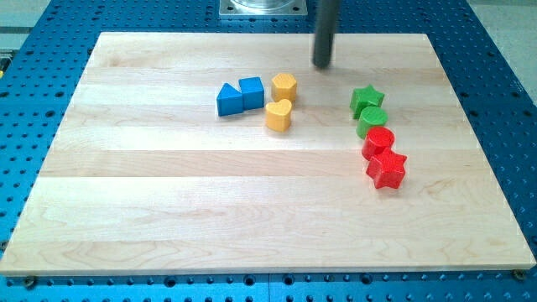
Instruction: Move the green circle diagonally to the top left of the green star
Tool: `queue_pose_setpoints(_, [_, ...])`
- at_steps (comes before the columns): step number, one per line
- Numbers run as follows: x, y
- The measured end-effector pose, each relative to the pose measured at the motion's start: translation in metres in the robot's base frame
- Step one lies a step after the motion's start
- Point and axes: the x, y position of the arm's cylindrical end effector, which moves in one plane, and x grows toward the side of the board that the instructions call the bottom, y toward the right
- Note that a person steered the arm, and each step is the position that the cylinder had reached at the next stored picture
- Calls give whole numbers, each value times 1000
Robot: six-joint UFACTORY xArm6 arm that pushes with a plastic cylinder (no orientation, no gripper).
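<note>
A pale wooden board is lying on a blue perforated table. The green circle block is sitting right of centre, touching the green star block just above it and the red circle block below. My tip, a bare rod with nothing to open or close, is hovering upper centre, left of the star and apart from it. I judge it should be rounding to the circle's lower right, pushing up-left while skirting the star

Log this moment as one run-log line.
my tip: top-left of green star, apart | green circle: below star, touching | stage: not yet pushed
</note>
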Motion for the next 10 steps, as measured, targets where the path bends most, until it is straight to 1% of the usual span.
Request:
queue_pose_setpoints(1, [36, 58])
queue_pose_setpoints(2, [76, 84])
queue_pose_setpoints(3, [132, 83])
queue_pose_setpoints(4, [169, 36])
queue_pose_setpoints(5, [167, 25])
queue_pose_setpoints(6, [150, 15])
queue_pose_setpoints(7, [77, -21])
queue_pose_setpoints(8, [41, -56])
queue_pose_setpoints(9, [25, -45])
queue_pose_setpoints(10, [-12, -37])
